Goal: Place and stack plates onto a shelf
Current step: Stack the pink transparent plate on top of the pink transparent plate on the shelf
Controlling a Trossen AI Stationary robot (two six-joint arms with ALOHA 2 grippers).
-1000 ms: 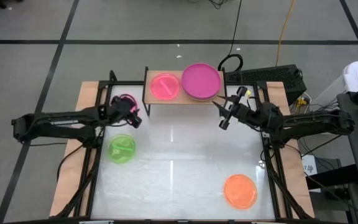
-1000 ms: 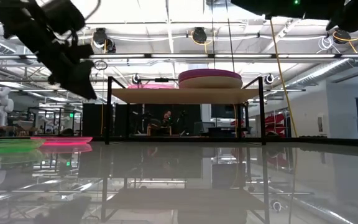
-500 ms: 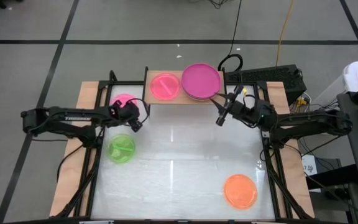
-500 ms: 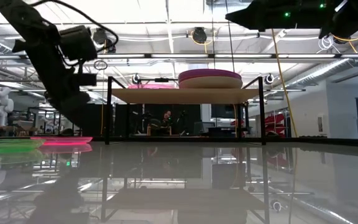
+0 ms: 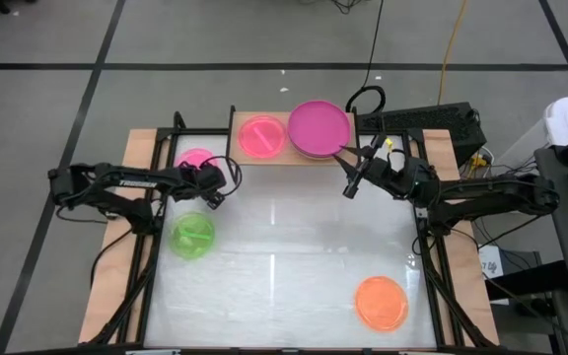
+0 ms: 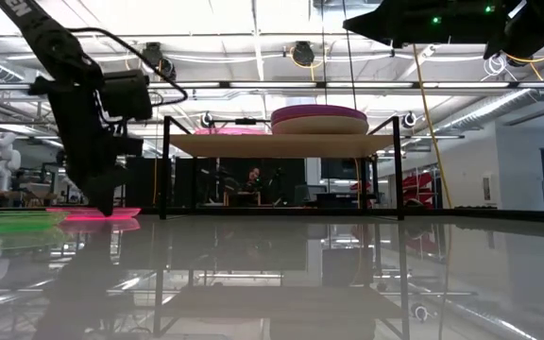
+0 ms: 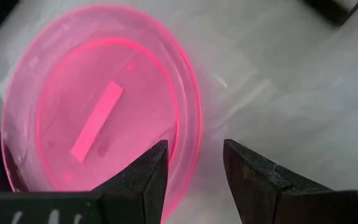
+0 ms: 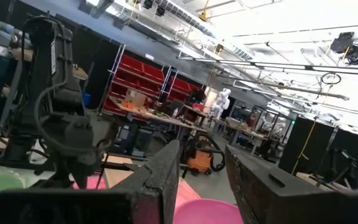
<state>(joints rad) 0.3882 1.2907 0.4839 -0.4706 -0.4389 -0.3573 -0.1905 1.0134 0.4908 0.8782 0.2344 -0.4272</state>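
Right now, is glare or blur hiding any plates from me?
High view: bright glare streaks on the white tabletop, but the green plate and orange plate stay clear. Low view: the glossy top mirrors the shelf. Left wrist view: the pink plate glows, its edge near the left pincer softly blurred.

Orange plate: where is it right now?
High view: the orange plate lies alone on the tabletop's near-right corner, far from the shelf and both grippers.
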